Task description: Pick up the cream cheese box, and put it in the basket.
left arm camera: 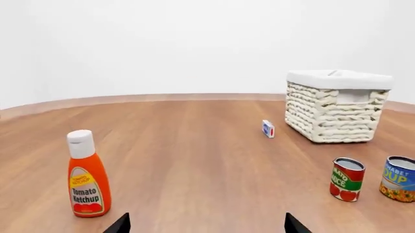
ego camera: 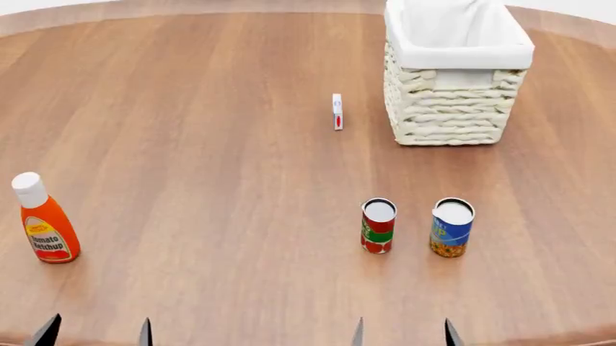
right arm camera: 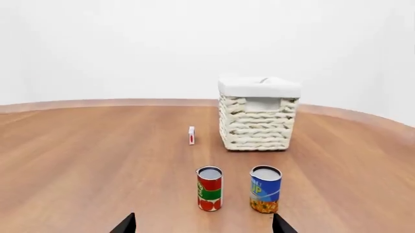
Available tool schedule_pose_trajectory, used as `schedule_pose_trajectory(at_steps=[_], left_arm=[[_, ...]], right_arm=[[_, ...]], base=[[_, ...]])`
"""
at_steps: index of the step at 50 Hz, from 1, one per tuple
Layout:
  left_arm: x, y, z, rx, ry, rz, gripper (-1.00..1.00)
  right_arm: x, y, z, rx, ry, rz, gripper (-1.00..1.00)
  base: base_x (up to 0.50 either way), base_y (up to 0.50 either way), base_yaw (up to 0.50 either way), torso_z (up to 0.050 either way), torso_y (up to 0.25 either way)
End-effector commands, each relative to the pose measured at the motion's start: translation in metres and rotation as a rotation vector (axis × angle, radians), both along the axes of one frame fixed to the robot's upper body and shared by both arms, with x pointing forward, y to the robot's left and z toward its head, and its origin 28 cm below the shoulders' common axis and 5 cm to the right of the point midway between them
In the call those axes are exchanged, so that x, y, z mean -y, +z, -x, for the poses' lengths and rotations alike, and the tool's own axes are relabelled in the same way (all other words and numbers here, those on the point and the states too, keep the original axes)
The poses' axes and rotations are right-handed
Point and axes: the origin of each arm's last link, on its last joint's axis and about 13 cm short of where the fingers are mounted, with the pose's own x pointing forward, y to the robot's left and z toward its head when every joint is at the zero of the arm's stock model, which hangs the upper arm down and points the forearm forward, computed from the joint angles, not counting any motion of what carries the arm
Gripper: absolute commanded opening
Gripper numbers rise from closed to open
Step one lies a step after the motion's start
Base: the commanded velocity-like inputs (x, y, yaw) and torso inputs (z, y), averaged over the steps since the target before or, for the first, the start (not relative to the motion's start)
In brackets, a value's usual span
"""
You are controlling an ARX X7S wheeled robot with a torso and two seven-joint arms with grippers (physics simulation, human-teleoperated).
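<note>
The cream cheese box (ego camera: 337,112) is a thin white box with red and blue marks, standing on edge on the wooden table just left of the basket (ego camera: 452,115). It also shows in the left wrist view (left arm camera: 268,128) and in the right wrist view (right arm camera: 191,135). The cream wicker basket (left arm camera: 337,114) (right arm camera: 258,124) has a white liner and stands at the far right. My left gripper (ego camera: 97,333) and right gripper (ego camera: 402,333) are both open and empty at the near table edge, far from the box. Only their dark fingertips (left arm camera: 120,224) (right arm camera: 127,224) show.
A tomato ketchup bottle (ego camera: 43,229) (left arm camera: 87,175) stands near left. A red-and-green can (ego camera: 379,225) (right arm camera: 209,189) (left arm camera: 347,179) and a blue-and-orange can (ego camera: 451,228) (right arm camera: 265,190) (left arm camera: 399,178) stand between my right gripper and the basket. The round table's edge (ego camera: 192,6) curves behind.
</note>
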Motion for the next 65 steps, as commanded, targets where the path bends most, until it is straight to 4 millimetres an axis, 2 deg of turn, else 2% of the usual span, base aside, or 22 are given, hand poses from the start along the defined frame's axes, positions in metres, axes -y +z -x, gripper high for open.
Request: schedule_pose_trajectory(at_steps=[1, 5, 6, 13, 14, 65], left_arm=[[0.001, 0.039, 0.016, 0.127, -0.026, 0.035, 1.0], [0.0, 0.057, 0.024, 0.185, -0.026, 0.049, 1.0], [-0.001, 0.071, 0.033, 0.241, -0.028, 0.052, 1.0], [-0.002, 0.094, 0.048, 0.32, -0.03, 0.068, 1.0], [-0.003, 0.109, 0.058, 0.387, -0.023, 0.081, 1.0], [-0.001, 0.109, 0.06, 0.383, -0.044, 0.069, 1.0]], right_arm=[[-0.003, 0.042, 0.016, 0.137, 0.03, 0.025, 1.0], [-0.004, 0.06, 0.025, 0.189, 0.037, 0.016, 1.0], [-0.005, 0.078, 0.034, 0.244, 0.041, 0.01, 1.0], [-0.007, 0.096, 0.047, 0.305, 0.052, 0.024, 1.0], [-0.008, 0.11, 0.056, 0.362, 0.062, 0.019, 1.0], [-0.008, 0.11, 0.054, 0.353, 0.047, 0.02, 1.0]], base=[[0.0, 0.0, 0.0, 0.0, 0.0], [0.0, 0.0, 0.0, 0.0, 0.0], [0.0, 0.0, 0.0, 0.0, 0.0], [0.0, 0.0, 0.0, 0.0, 0.0], [0.0, 0.0, 0.0, 0.0, 0.0], [0.0, 0.05, 0.0, 0.0, 0.0]])
